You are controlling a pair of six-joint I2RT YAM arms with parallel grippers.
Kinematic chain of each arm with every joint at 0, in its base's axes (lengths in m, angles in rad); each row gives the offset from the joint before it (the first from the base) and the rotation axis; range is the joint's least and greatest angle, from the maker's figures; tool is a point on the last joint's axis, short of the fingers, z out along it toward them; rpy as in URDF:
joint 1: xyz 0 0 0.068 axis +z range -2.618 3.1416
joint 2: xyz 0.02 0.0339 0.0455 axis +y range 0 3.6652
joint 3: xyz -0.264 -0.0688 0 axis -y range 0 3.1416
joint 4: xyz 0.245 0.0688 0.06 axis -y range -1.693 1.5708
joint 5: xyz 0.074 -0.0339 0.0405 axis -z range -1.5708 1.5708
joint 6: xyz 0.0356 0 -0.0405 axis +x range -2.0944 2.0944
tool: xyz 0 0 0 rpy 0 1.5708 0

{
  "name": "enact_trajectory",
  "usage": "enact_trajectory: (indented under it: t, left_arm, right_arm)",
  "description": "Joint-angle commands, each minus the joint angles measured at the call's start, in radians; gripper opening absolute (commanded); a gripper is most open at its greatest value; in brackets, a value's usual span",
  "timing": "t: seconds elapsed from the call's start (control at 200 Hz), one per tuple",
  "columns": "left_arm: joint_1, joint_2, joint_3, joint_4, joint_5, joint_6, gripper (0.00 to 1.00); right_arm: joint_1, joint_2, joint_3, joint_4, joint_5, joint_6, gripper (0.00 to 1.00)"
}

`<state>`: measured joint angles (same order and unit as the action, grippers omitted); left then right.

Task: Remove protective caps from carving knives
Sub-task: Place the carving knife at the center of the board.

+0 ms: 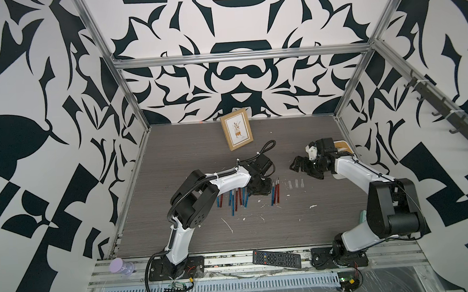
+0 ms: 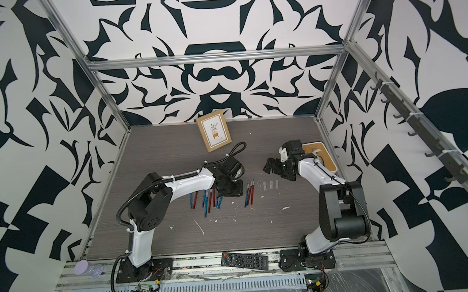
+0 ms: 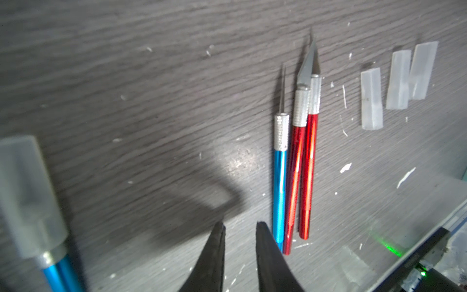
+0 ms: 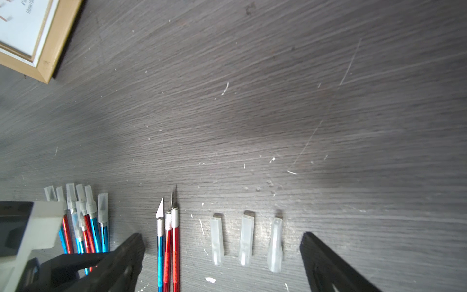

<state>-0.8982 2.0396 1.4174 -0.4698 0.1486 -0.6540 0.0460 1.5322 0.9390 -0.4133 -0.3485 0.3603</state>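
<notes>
"Blue and red metal handles with knurled silver collars, I saw that much. How did the carving knives [image 2: 205,207] lie?"

"In two groups on the dark wood-grain table [image 1: 186,155]. Three bare knives [image 3: 294,164], one blue and two red, lay side by side and touching, blades pointing toward the back wall [image 1: 228,77]. The capped knives [image 4: 80,222] lay bunched nearer the left arm [image 1: 229,180], each tip inside a frosted sleeve."

"And the caps already off?"

"Three loose caps [image 4: 246,239], short flat translucent tubes, lay in a row just beside the bare knives, on the right arm's [image 1: 348,170] side."

"Where was the left gripper [image 3: 240,227]?"

"Low over the table between the two groups, the arm reaching forward and the wrist bent down. Its jaws stood a little apart with nothing between them. One capped blue knife [image 3: 30,202] showed blurred at the edge of its wrist view."

"And the right gripper [image 4: 222,236]?"

"Held above the table, beyond the loose caps, toward the back. Its jaws were spread wide and empty."
</notes>
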Motion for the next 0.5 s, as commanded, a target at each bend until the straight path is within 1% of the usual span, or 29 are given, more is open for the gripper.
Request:
enact_trajectory:
  t: [0.0, 0.1, 0.155, 0.31, 0.34, 0.355, 0.425, 0.495]
  left_arm:
    - [-0.005, 0.004, 0.026, -0.033, -0.017, 0.002, 0.35]
    - [-0.004, -0.005, 0.028, -0.04, -0.025, 0.007, 0.44]
    - [-0.005, -0.012, 0.028, -0.046, -0.035, 0.01, 0.52]
    - [-0.005, -0.054, 0.013, -0.068, -0.105, 0.015, 0.81]
    - [-0.005, -0.063, 0.011, -0.074, -0.119, 0.016, 0.84]
    - [-0.005, -0.068, 0.01, -0.079, -0.127, 0.018, 0.89]
    - [-0.005, -0.083, 0.008, -0.097, -0.157, 0.025, 0.99]
    - [-0.005, -0.097, 0.005, -0.113, -0.183, 0.032, 1.0]
  right_arm:
    - [-0.003, -0.017, -0.006, 0.013, -0.011, -0.005, 0.99]
    - [-0.003, -0.017, -0.007, 0.015, -0.013, -0.004, 0.99]
    - [-0.003, -0.018, -0.008, 0.014, -0.012, -0.004, 0.99]
    - [-0.003, -0.016, -0.009, 0.019, -0.018, -0.003, 0.99]
    - [-0.004, -0.015, -0.009, 0.02, -0.017, -0.003, 0.99]
    - [-0.003, -0.014, -0.009, 0.02, -0.018, -0.003, 0.99]
    - [-0.003, -0.013, -0.009, 0.021, -0.018, -0.001, 0.99]
    - [-0.003, -0.009, -0.008, 0.025, -0.021, 0.001, 0.99]
